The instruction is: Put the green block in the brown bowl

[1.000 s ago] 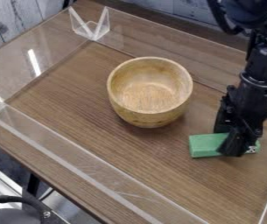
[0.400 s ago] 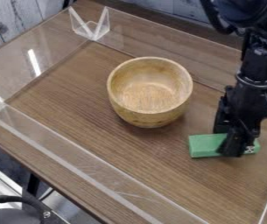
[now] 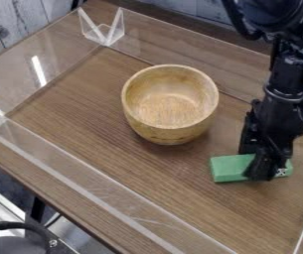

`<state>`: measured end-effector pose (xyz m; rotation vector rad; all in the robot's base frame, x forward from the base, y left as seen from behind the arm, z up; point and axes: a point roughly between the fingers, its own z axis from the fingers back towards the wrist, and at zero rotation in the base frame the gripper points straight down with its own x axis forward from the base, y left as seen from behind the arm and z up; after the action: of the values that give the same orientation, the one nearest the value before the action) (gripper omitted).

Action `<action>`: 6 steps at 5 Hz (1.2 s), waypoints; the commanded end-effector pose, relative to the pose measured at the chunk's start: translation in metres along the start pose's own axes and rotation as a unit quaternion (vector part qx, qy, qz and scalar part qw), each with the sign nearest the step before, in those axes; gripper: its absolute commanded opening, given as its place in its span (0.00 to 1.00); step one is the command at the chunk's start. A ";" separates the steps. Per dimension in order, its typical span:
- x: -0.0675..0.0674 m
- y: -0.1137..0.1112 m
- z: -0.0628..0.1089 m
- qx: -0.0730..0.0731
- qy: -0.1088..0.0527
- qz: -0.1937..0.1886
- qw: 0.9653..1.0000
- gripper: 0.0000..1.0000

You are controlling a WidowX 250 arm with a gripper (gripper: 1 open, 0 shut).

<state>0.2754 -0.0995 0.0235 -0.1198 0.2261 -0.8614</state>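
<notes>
Green block (image 3: 229, 169) lay flat on the worktop (image 3: 127, 189), just beside the wooden bowl (image 3: 170, 104), and the black tool (image 3: 264, 171) was pinched closed over it! Likely light, stiff, smooth-sided: a grip across its narrow middle looked best.

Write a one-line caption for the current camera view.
Gripper over the green block on the wooden table, the brown bowl nearby, empty.
</notes>
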 end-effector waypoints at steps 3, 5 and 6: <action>-0.004 0.003 0.026 0.022 -0.024 0.018 0.999 0.00; -0.006 0.003 0.034 0.029 -0.027 0.029 0.999 0.00; -0.007 0.003 0.040 0.034 -0.030 0.035 0.998 0.00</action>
<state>0.2712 -0.0906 0.0369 -0.0842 0.2419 -0.7939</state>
